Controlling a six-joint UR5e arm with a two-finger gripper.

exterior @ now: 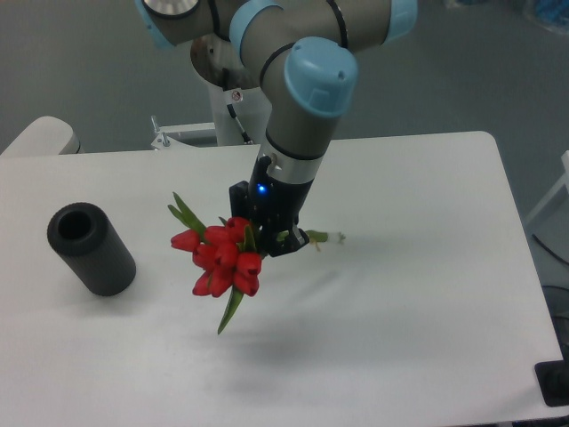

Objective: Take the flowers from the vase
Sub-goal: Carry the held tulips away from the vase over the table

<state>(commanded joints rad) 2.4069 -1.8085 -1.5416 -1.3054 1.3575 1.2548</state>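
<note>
The flowers (222,256) are a bunch of red tulip buds with green leaves, held in the air above the middle of the white table. Their pale green stems stick out to the right of the fingers. My gripper (267,233) is shut on the stems just behind the buds, with the bunch lying roughly sideways. The vase (90,248) is a matte black cylinder standing at the table's left side, its round opening empty. It is well apart from the gripper, to its left.
The white table (400,294) has its right edge and front edge in view. The arm's base mount (191,133) stands at the back edge. A black object (556,384) sits beyond the front right corner.
</note>
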